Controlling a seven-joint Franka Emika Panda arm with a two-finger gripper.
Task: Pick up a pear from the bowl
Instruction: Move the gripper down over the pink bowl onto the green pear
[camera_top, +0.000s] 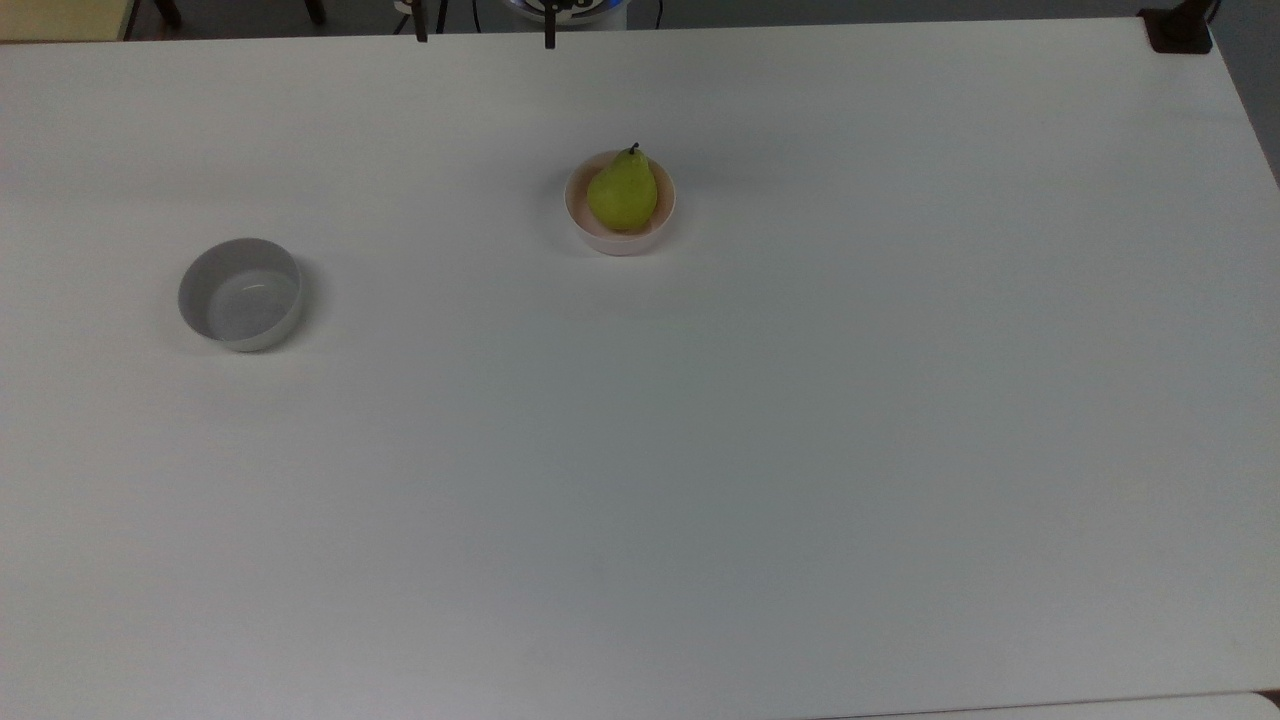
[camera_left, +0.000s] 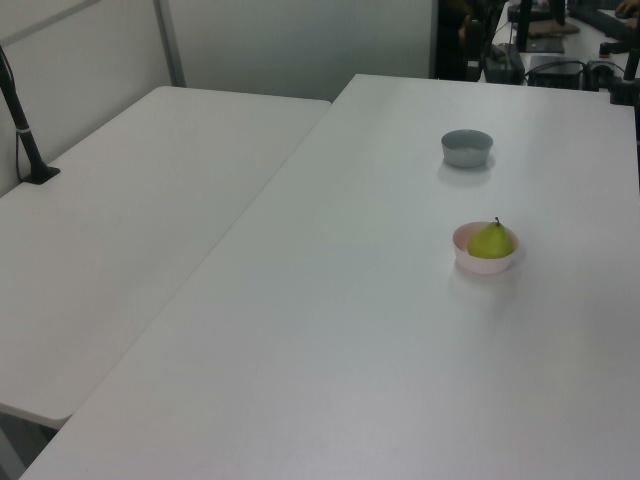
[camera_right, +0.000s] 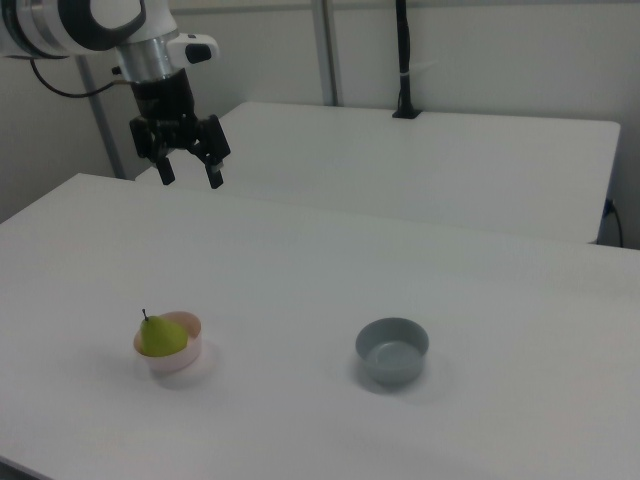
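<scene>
A yellow-green pear (camera_top: 622, 192) (camera_left: 490, 241) (camera_right: 156, 336) with a short dark stem lies in the pale pink bowl (camera_top: 619, 236) (camera_left: 485, 264) (camera_right: 185, 350) on the white table. In the right view my gripper (camera_right: 190, 180) hangs open high above the table, up and slightly right of the pear, nothing between its fingers. In the top view the two dark fingertips (camera_top: 549, 38) poke in at the upper edge, beyond the bowl.
A grey-white bowl (camera_top: 241, 294) (camera_left: 467, 148) (camera_right: 392, 351) stands empty, apart from the pink one. A second white table (camera_left: 130, 210) adjoins this one. A black post (camera_right: 403, 60) stands at the far table's back edge. A dark clamp (camera_top: 1180, 30) sits at the table's corner.
</scene>
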